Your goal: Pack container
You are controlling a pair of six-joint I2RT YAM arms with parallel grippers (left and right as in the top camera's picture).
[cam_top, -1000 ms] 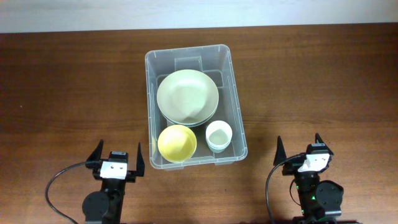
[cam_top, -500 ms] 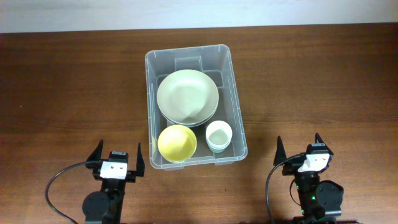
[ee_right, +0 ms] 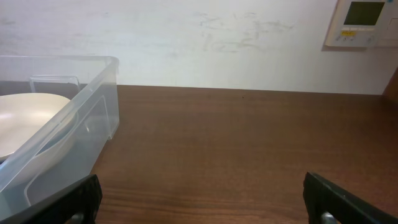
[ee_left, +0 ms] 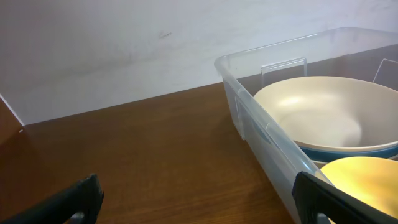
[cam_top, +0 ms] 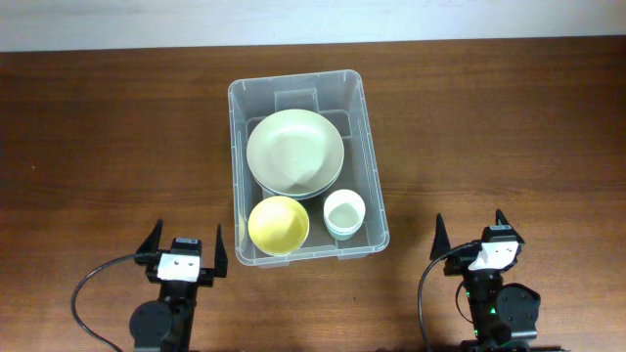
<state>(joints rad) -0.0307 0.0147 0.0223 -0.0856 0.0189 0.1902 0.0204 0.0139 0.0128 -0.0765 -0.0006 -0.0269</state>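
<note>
The clear plastic container (cam_top: 238,147) stands at the table's middle. Inside it lie a large pale green bowl (cam_top: 293,149) stacked on a plate, a yellow bowl (cam_top: 278,224) and a small white cup (cam_top: 344,209). My left gripper (cam_top: 184,249) is open and empty at the front left, just left of the container's near corner. My right gripper (cam_top: 471,232) is open and empty at the front right. The left wrist view shows the container wall (ee_left: 261,127), the pale bowl (ee_left: 323,112) and the yellow bowl (ee_left: 360,180). The right wrist view shows the container's corner (ee_right: 93,106).
The brown wooden table (cam_top: 98,137) runs to a white wall (ee_right: 205,37) at the back. A wall panel (ee_right: 364,22) with a small display hangs at the upper right of the right wrist view.
</note>
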